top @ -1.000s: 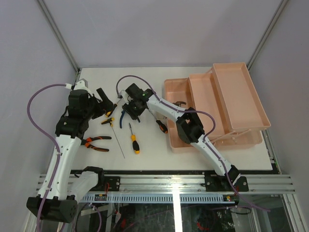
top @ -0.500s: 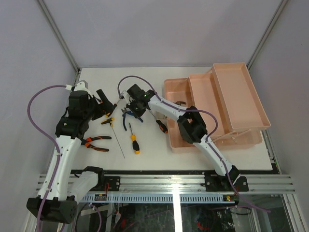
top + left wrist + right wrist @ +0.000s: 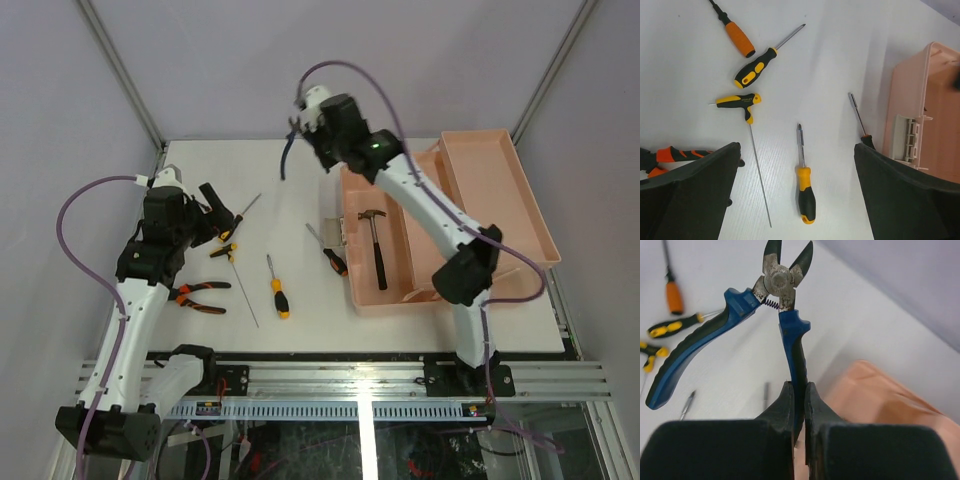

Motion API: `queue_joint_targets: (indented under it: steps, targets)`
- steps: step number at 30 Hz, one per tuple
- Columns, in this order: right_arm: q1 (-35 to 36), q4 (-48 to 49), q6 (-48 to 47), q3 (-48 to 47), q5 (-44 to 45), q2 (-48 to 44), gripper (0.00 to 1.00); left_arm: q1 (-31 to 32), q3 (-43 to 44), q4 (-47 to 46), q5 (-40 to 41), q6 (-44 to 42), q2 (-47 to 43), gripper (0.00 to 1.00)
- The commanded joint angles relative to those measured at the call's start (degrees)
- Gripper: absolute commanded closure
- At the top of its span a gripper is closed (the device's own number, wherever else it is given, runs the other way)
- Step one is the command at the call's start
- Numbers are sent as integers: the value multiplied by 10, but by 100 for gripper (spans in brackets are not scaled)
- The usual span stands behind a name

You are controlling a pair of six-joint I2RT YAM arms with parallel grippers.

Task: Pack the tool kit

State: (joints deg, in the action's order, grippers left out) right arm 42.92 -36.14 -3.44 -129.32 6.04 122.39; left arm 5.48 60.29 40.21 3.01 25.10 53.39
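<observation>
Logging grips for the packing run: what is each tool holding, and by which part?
The right tool is shut on the blue-handled pliers by one handle only; the other hangs free. The left tool is open, empty.

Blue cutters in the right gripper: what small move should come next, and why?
Probably swing the right gripper rightward over the open toolbox and lower it. It is shut on one handle of the blue cutters, raised above the far side of the table, left of the box, where a hammer already lies.
</observation>
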Motion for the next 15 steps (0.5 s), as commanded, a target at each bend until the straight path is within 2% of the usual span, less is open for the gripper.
queue_joint_targets:
  steps: [1,6,15]
  targets:
    - [-93,9,12,48,65,-113,100,0,7,-39,-5,9,5,5]
    - [-176,40,17,192,39,-225,100,0,3,-44,-12,7,9,5]
    - [-245,34,21,324,-8,-304,100,0,1,-50,-28,11,26,6]
